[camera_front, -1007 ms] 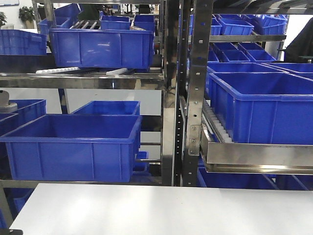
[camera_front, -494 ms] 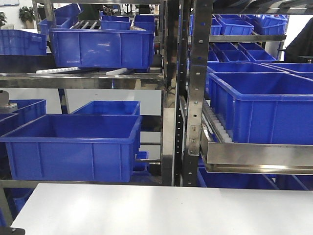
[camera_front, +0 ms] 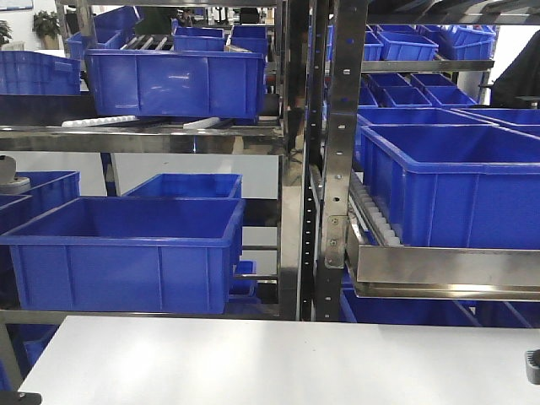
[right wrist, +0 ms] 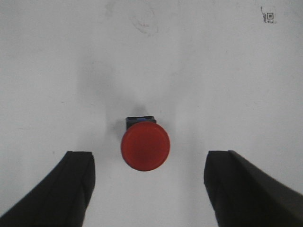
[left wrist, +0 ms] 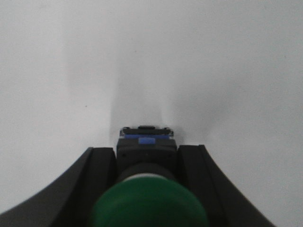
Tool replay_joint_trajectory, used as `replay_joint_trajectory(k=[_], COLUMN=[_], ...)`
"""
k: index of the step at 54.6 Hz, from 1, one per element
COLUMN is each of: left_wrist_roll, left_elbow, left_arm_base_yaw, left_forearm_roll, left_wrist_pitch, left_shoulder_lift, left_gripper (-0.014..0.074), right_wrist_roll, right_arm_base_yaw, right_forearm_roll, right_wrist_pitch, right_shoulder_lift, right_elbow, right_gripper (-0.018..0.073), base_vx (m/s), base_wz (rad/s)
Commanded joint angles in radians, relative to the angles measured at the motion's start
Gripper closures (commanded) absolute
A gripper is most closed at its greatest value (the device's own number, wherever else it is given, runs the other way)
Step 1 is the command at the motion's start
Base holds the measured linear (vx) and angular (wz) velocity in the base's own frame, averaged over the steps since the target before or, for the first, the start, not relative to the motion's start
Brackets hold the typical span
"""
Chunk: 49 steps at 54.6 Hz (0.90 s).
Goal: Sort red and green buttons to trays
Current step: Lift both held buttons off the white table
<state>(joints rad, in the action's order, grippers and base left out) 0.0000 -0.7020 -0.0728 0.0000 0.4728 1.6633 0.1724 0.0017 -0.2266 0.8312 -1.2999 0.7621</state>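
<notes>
Left arm pose: left gripper (left wrist: 147,150) of black plastic, aimed nearly straight down at the white matt table top (left wrist: 57,56); its two curved fingers (left wrist: 102,165) lie along either side of the item held.
Left gripper state: closed up onto the black body of a green-capped push button (left wrist: 149,205), with no gap showing on either side.
Green-capped push button, location: between the left fingers, domed cap toward the camera and blurred, blue label and terminal end pointing away; cannot tell whether it rests on the table or is lifted.
Right arm pose: right gripper (right wrist: 149,156) pointed straight down at the table.
Right gripper state: spread wide, holding nothing; both black right fingers (right wrist: 75,184) stand well apart from the item below.
Red-capped push button with a dark body (right wrist: 145,146), location: upright on the table, cap up, centred between the right fingers, touching neither.
Right wrist view only: a small printed square mark (right wrist: 269,16) near the far right corner, and faint scuffs on the table.
Front view only: deep blue ribbed plastic crates (camera_front: 126,253) on steel racking (camera_front: 337,126) behind the table; neither button shows here.
Change against half a second ago: a dark grey rounded part (camera_front: 531,367) now juts in at the right edge of the front view, over the table; crates and racking unchanged.
</notes>
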Motion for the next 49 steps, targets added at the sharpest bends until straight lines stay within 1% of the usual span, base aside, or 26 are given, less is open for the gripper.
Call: replay_joint_trajectory(k=[1,12,28,49], left_wrist_roll=[0.0,0.0,0.0,0.0], left_elbow=[-0.023,-0.023,-0.023,-0.023], left_arm_base_yaw=[0.0,0.0,0.0,0.0], left_forearm_roll=[-0.016,-0.016,-0.016,-0.016], left_wrist_pitch=[-0.021,-0.022,-0.034,-0.039], left_shoulder_lift=[-0.036,-0.036,-0.036,-0.036], left_gripper=[0.0602,0.0602,0.0602,0.0602], right_wrist_roll=[0.009,-0.019,-0.028,-0.026], right_arm_base_yaw=[-0.005,-0.005,-0.005,-0.005], right_forearm_roll=[-0.054,-0.039,-0.005,-0.006], right_wrist_pitch=[0.009,-0.044,-0.047,-0.1], right_shoulder_lift=[-0.028,-0.099,-0.201,-0.342], right_elbow=[0.041,0.043,0.043,0.043], right_gripper=[0.0016,0.0016,0.0016,0.002], base_vx=[0.0,0.0,0.0,0.0], base_wz=[0.0,0.0,0.0,0.0])
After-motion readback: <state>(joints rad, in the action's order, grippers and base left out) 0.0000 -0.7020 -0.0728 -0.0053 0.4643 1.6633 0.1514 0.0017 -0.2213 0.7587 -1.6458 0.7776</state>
